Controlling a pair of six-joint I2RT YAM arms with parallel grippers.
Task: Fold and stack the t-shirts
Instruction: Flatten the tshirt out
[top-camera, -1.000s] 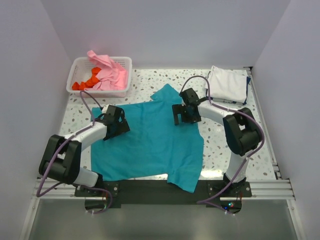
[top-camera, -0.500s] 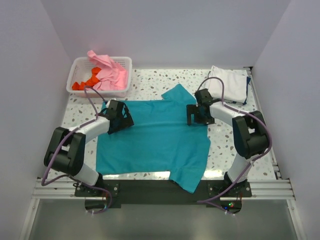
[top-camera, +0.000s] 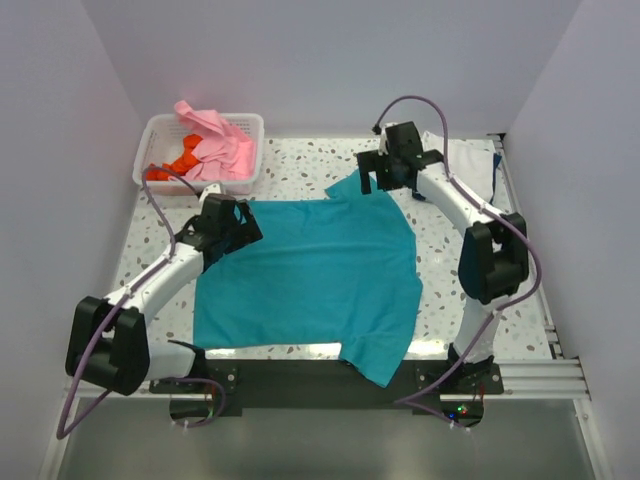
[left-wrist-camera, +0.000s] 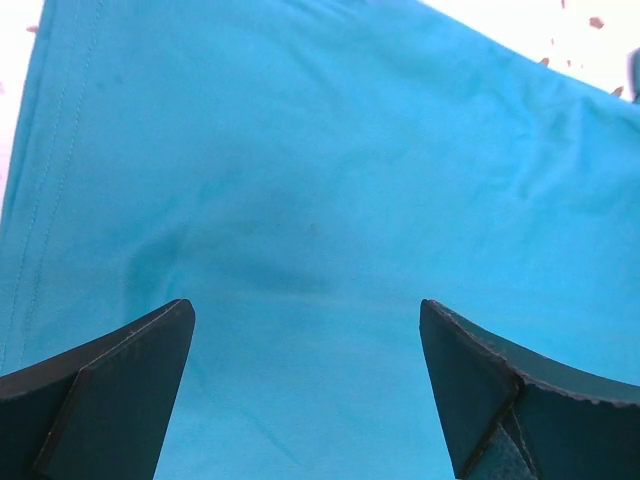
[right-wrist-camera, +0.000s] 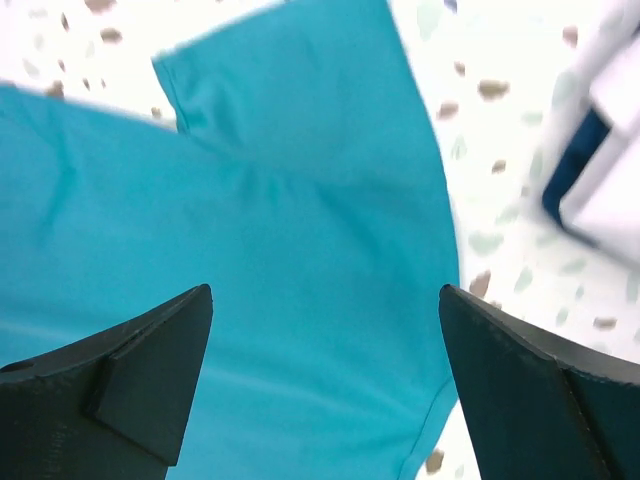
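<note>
The teal t-shirt (top-camera: 310, 270) lies spread flat on the speckled table, one sleeve toward the back (top-camera: 352, 188) and one hanging near the front edge (top-camera: 378, 355). My left gripper (top-camera: 238, 222) hovers open over its back left corner; the left wrist view shows teal cloth (left-wrist-camera: 320, 200) between the empty fingers (left-wrist-camera: 120, 370). My right gripper (top-camera: 385, 178) is open above the back sleeve, seen in the right wrist view (right-wrist-camera: 300, 130). Folded white and dark blue shirts (top-camera: 458, 168) are stacked at the back right. Pink (top-camera: 215, 145) and orange-red (top-camera: 180, 160) shirts lie in the basket.
A white slatted basket (top-camera: 160, 130) stands at the back left. White walls enclose the table on three sides. A metal rail (top-camera: 320, 375) runs along the near edge by the arm bases.
Both grippers lifted off the shirt. The right arm swung back toward the far sleeve. The left arm pulled back a little. The shirt now lies flatter.
</note>
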